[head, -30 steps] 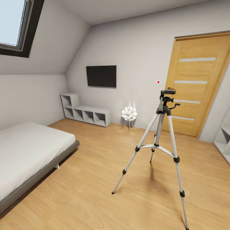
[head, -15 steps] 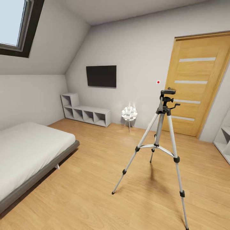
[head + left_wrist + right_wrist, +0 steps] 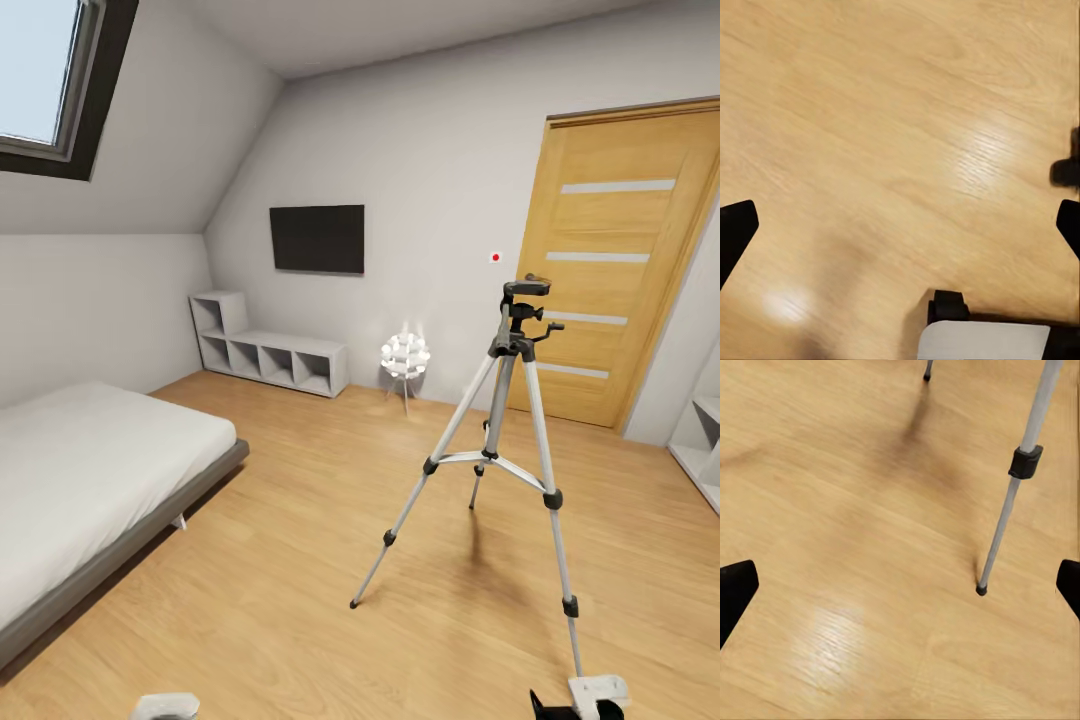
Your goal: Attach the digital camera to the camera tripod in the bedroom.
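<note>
The camera tripod (image 3: 513,400) stands on the light wood floor right of centre in the head view, silver legs spread, and its black head (image 3: 525,290) carries nothing. One of its legs (image 3: 1024,465) and a black foot (image 3: 980,589) show in the right wrist view, beyond my right gripper (image 3: 900,585), which is open over bare floor. My left gripper (image 3: 900,229) is open too, its black fingertips (image 3: 735,234) wide apart above the planks. The digital camera is out of view. White parts of my left arm (image 3: 165,708) and right arm (image 3: 597,690) poke in at the head view's lower edge.
A grey bed (image 3: 90,480) fills the left side. White cube shelves (image 3: 268,358) and a small round lamp (image 3: 404,356) stand along the far wall under a black screen (image 3: 317,238). The wooden door (image 3: 610,265) is shut behind the tripod. A white shelf (image 3: 700,430) stands at the right edge.
Parts of both arms have risen into the bottom edge of the head view. The tripod and the room stand as before.
</note>
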Controlling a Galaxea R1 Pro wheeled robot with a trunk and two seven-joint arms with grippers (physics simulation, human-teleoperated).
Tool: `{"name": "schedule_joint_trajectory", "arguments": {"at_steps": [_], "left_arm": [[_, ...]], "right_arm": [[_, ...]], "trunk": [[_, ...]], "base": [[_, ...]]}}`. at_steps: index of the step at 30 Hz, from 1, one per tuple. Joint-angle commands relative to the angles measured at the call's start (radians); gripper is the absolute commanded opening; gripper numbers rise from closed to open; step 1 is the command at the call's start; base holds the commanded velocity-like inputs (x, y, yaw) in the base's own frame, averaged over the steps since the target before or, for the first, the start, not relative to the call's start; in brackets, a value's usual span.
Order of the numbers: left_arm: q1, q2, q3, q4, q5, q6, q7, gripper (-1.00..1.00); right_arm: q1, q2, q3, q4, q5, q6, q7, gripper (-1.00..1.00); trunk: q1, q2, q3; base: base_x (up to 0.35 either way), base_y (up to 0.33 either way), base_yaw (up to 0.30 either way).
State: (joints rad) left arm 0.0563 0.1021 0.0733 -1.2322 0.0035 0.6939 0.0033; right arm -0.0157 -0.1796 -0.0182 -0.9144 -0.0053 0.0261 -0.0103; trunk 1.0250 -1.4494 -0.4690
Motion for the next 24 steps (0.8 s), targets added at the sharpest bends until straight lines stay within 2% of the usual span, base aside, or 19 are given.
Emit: {"name": "schedule_joint_trajectory", "arguments": {"at_steps": [1,7,12,16,21,22,24], "left_arm": [[-0.106,-0.018,0.001,-0.01,0.001,0.071,-0.004,1.0],[-0.253,-0.022,0.002,0.133,0.001,0.116,-0.011,1.0],[-0.301,-0.024,0.001,0.235,0.0,0.104,-0.016,1.0],[-0.315,-0.025,0.001,0.297,0.0,0.045,-0.018,1.0],[-0.322,-0.021,0.001,0.334,0.0,-0.056,-0.031,1.0],[-0.324,-0.013,0.007,0.352,0.0,-0.108,-0.061,1.0],[-0.324,-0.011,0.009,0.355,0.0,-0.118,-0.068,1.0]], "right_arm": [[-0.063,0.0,0.0,-0.072,-0.002,0.073,-0.001,1.0],[-0.125,0.0,0.0,-0.1,-0.003,0.106,0.003,1.0],[-0.14,0.003,0.004,-0.102,-0.004,0.113,0.007,1.0],[-0.144,0.004,0.005,-0.077,-0.004,0.115,0.008,1.0],[-0.146,0.005,0.006,-0.036,-0.004,0.116,0.009,1.0],[-0.147,0.006,0.007,-0.006,-0.004,0.116,0.009,1.0],[-0.147,0.006,0.007,0.0,-0.004,0.115,0.009,1.0]], "trunk": [[0.0,-0.001,-0.001],[0.0,-0.001,-0.001],[0.0,-0.001,-0.001],[0.0,-0.001,-0.001],[0.0,-0.001,-0.001],[0.0,-0.001,-0.001],[0.0,-0.001,-0.001]], "base": [[0.0,0.0,0.0],[0.0,0.0,0.0],[0.0,0.0,0.0],[0.0,0.0,0.0],[0.0,0.0,-0.075],[0.0,0.0,-0.234],[0.0,0.0,-0.237]]}}
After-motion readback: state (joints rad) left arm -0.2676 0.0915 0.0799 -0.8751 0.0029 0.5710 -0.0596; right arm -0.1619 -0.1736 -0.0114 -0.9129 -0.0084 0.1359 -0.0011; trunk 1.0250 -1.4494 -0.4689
